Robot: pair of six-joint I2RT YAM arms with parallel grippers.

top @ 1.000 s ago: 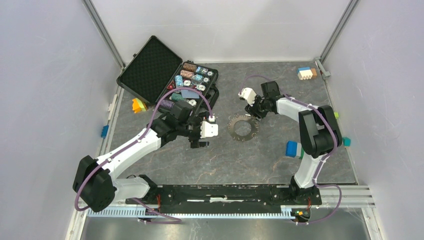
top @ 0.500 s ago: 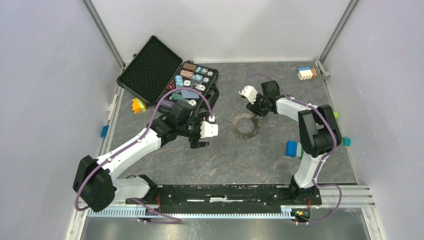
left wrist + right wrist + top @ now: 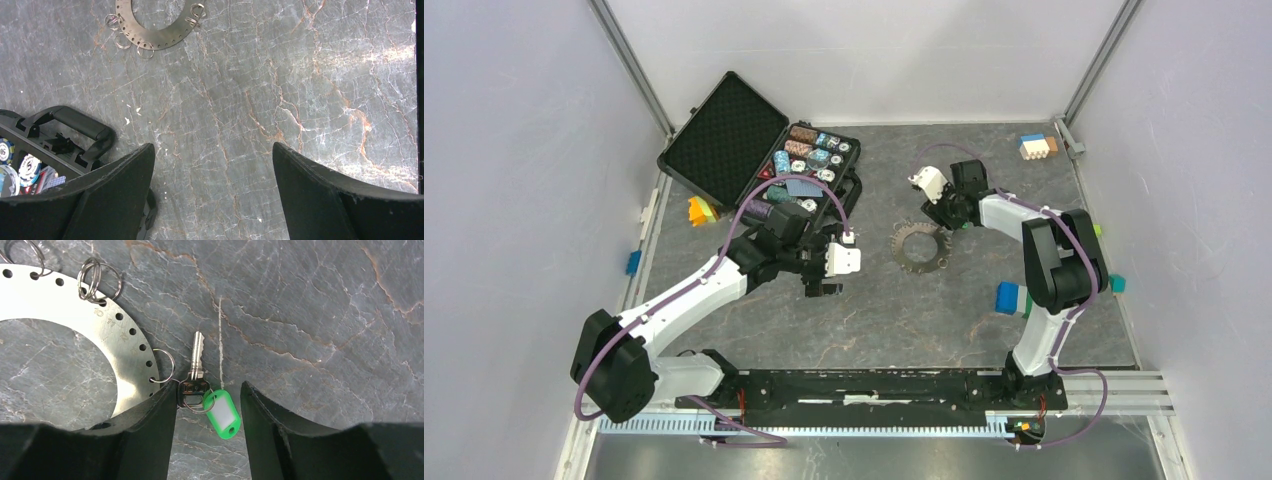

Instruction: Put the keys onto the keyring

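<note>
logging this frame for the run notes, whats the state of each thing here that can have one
left end effector, open, empty, above the table
right end effector, open, fingers either side of the key
key, lying flat on the table beside the keyring, green tag attached
keyring, lying flat on the table
case, open
</note>
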